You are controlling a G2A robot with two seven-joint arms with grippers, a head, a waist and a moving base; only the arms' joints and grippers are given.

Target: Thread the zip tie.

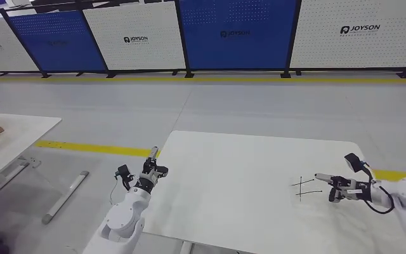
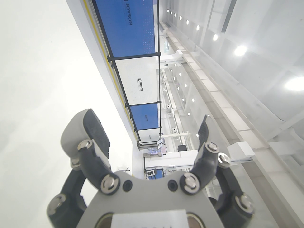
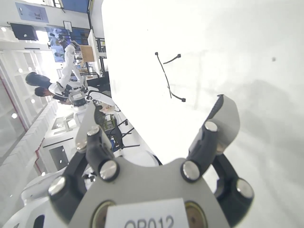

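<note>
Pre-grasp step: zip ties (image 1: 301, 189) lie crossed near the bench (image 1: 241, 190) right edge, untouched. right jaws open, empty, just beside them. left jaws open, empty, at the left edge. Next, likely: pinch one tie clear of the others.

White perforated wall panels (image 1: 136, 28) and blue perforated wall panels (image 1: 235, 19) each carry 1 dark logo mark beside 1 short word in capitals. A white paper label (image 3: 147, 214) on a grey metal plate (image 3: 147, 181) bears dark capitals and digits, cut off at the edge.
</note>
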